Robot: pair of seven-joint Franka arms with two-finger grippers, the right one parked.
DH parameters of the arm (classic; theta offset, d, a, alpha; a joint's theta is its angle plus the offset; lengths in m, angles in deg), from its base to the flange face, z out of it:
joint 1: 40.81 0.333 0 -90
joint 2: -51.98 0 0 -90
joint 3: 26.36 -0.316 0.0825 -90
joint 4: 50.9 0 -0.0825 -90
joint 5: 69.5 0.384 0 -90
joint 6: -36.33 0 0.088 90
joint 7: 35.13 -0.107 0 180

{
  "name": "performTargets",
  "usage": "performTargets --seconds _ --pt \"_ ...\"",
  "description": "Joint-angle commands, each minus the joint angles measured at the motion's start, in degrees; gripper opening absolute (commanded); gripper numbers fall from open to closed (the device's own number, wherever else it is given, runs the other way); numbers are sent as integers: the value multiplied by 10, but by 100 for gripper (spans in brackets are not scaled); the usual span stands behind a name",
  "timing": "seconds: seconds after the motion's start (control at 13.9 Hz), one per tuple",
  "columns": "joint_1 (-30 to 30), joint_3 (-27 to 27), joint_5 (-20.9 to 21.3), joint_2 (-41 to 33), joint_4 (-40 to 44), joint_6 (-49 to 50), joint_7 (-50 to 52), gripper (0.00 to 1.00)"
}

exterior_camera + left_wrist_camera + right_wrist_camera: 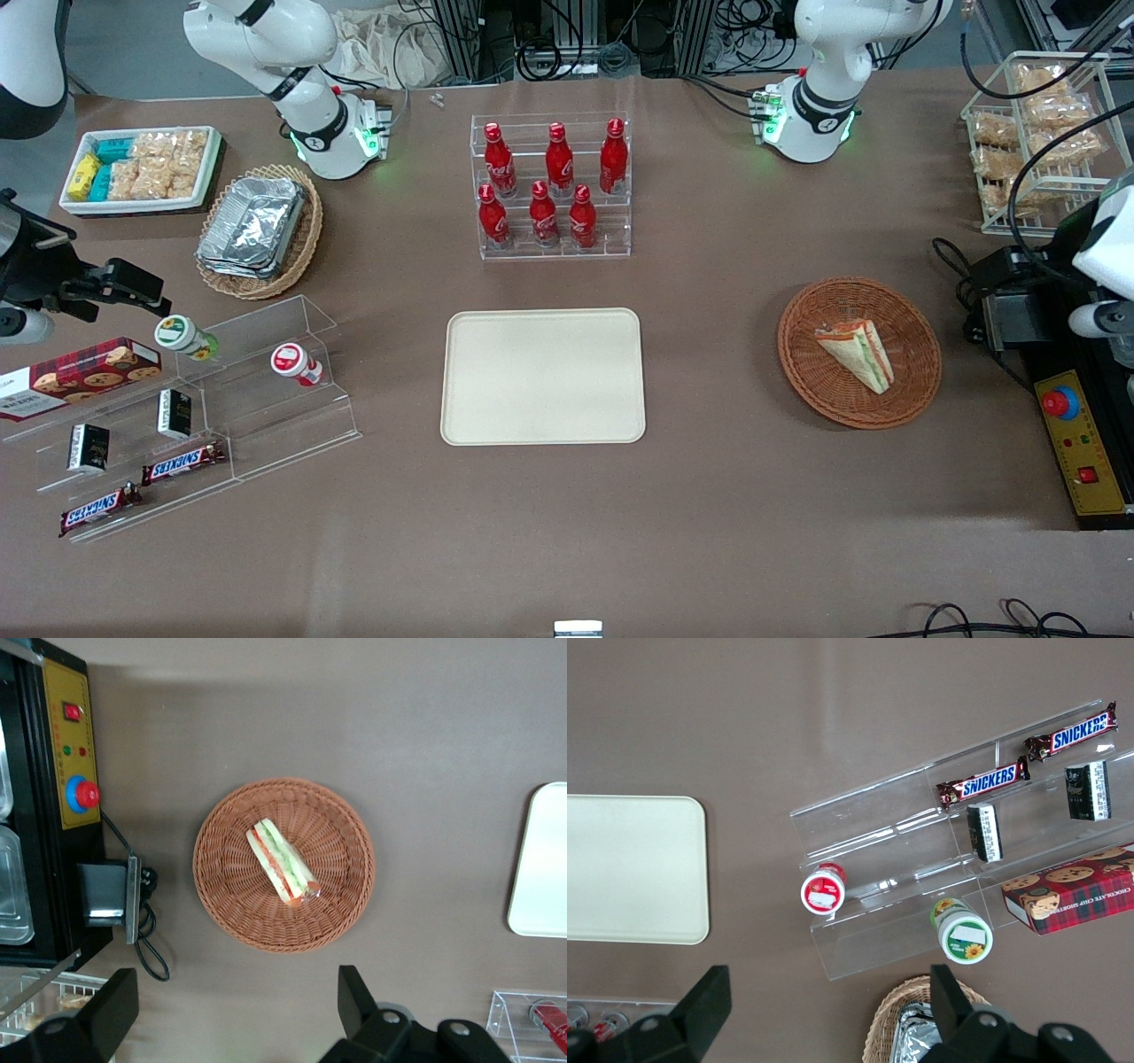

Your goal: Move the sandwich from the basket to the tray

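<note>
One sandwich (856,353) lies inside the single reddish-brown basket (912,390), at the right of the front view's middle band; the basket rests on the brown surface (709,496) toward the working arm's end. One cream tray (542,376) sits at the centre of that view, bare, well apart from the basket.

The tool (235,1010) hangs high above the basket, its two fingers (354,997) spread wide and released, holding nothing.

Above the tray in the front view stands one clear stepped rack (554,248) with six red bottles (556,161), three on each step; their white script cannot be read. At lower left of that view a clear tiered stand (266,416) carries two Snickers bars (182,462), the word "SNICKERS" plain on each, two small dark packets (174,413), two round-lidded cups (291,361) and one red tartan cookie box (80,376), on which the right wrist view shows pictures of cookies. At upper left sit one white bin of snack packets (140,168) and one tan wicker basket with foil trays (257,230).
</note>
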Motion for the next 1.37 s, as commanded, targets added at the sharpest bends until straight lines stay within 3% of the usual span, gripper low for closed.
performTargets --seconds 0.0,0.29,1.29 --pt "8 6 9 -11 -50 -25 12 100" --pt "8 6 4 -42 -170 -123 50 100" --pt "45 5 -40 -9 -375 -314 116 100"
